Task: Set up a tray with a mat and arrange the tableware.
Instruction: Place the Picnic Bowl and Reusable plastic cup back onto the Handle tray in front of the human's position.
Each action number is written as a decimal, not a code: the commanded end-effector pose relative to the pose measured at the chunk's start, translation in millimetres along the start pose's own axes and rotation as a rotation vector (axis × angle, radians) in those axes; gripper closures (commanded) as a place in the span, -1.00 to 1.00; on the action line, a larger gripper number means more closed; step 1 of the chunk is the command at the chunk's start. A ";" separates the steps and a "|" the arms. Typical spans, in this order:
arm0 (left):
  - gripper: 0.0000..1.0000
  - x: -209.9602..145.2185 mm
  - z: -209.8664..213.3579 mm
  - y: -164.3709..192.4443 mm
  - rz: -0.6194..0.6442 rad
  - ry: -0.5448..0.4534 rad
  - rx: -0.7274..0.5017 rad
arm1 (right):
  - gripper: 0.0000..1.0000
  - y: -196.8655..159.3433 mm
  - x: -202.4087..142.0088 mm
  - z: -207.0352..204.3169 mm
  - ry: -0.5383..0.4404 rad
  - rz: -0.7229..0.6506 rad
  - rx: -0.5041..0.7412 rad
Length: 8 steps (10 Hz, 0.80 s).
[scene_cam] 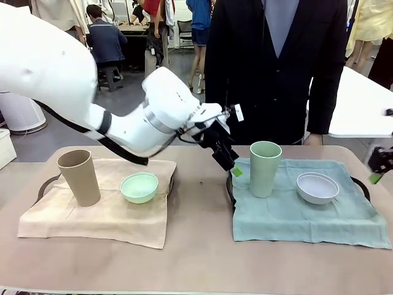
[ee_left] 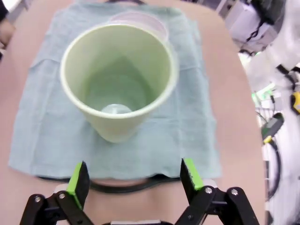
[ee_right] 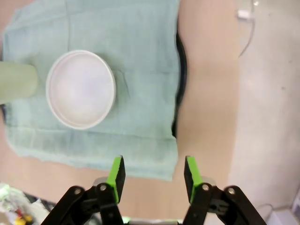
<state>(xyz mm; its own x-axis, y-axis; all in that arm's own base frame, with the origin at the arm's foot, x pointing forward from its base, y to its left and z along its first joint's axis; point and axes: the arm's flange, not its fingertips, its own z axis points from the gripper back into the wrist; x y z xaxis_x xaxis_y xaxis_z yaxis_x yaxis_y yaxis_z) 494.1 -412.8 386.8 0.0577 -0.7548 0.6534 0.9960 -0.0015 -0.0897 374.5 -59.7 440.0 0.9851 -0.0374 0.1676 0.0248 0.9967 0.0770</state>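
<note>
On the right, a teal mat [scene_cam: 344, 221] covers a black tray [scene_cam: 230, 192]. It carries a pale green cup [scene_cam: 265, 169] and a white bowl [scene_cam: 317, 187]. My left gripper [scene_cam: 232, 166] reaches across the middle to the cup's left and is open. In the left wrist view the cup [ee_left: 119, 79] stands upright just beyond the open gripper [ee_left: 135, 177], with the bowl [ee_left: 138, 21] behind it. My right gripper [ee_right: 154, 172] hovers open over the mat's edge [ee_right: 140, 150], holding nothing, short of the white bowl [ee_right: 80, 89]. On the left, a tan cup [scene_cam: 80, 177] and mint bowl [scene_cam: 139, 187] rest on a beige mat [scene_cam: 92, 218].
A person in a dark suit [scene_cam: 276, 61] stands at the table's far side, behind the right tray. The left tray's rim [scene_cam: 43, 187] shows under the beige mat. Bare table [scene_cam: 199, 209] lies between the two trays and along the front edge.
</note>
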 end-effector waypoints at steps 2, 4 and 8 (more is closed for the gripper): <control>-1.00 44.3 81.7 -75.2 0.091 0.160 0.065 | -0.34 1.8 -38.8 69.7 -0.015 -0.098 -0.037; -1.00 68.3 125.0 -114.4 0.179 0.235 0.191 | -0.34 1.3 -54.7 106.5 -0.030 -0.148 -0.043; -1.00 72.6 134.7 -116.9 0.167 0.198 0.201 | -0.34 0.7 -58.1 113.5 -0.048 -0.136 -0.012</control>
<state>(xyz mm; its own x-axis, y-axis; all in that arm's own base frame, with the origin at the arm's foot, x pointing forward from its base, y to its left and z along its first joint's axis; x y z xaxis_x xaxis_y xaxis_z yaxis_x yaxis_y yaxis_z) 380.8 -374.1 556.0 0.2726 -0.8443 0.4614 0.9533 0.3020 -0.0106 296.1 -64.7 548.8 0.9613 -0.1875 0.2020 0.1714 0.9806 0.0947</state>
